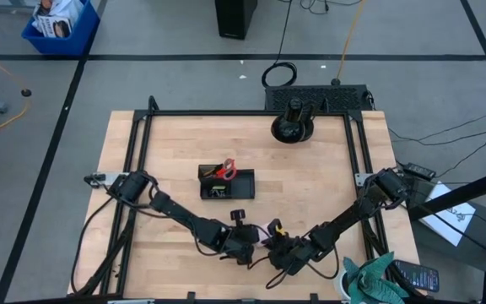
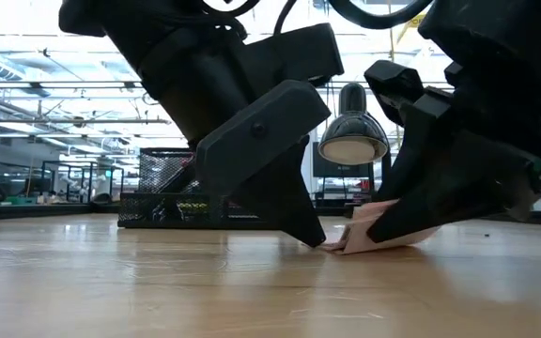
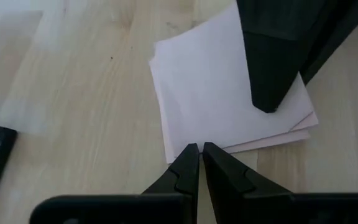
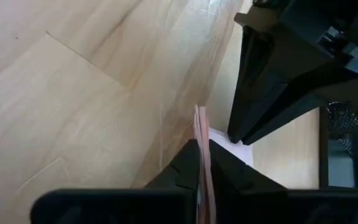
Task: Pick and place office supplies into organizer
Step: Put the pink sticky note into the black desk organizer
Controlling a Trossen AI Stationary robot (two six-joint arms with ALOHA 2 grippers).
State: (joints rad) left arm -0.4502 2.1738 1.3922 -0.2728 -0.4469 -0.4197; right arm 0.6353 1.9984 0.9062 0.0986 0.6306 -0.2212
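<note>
A pink sticky-note pad [image 3: 222, 93] lies near the table's front edge, between my two grippers. My left gripper [image 3: 199, 149] is shut, with its tips at one edge of the pad. My right gripper [image 4: 201, 146] comes from the opposite side and is shut on the pad. In the high view both grippers [image 1: 256, 247] [image 1: 278, 252] meet over the pad and partly hide it. The black organizer [image 1: 226, 182] stands farther back at the middle of the table, with red-handled scissors [image 1: 226, 169] in it. My left gripper's shut fingertips [image 2: 313, 240] meet the pad's low edge [image 2: 332, 249], slanting down from the table's left. That edge stays on the table. My right gripper pinches the pad's opposite edge [image 4: 200, 124] between its two fingers, one above [image 3: 269, 93] and one below. The fingers slant down from the table's right. The pad is tilted, its held side [image 2: 393, 221] raised off the wood.
A black desk lamp with a round shade sits at the table's far edge. A teal cloth [image 1: 378, 277] lies off the near right corner. Bare wood [image 1: 327, 186] stretches between the organizer and the grippers.
</note>
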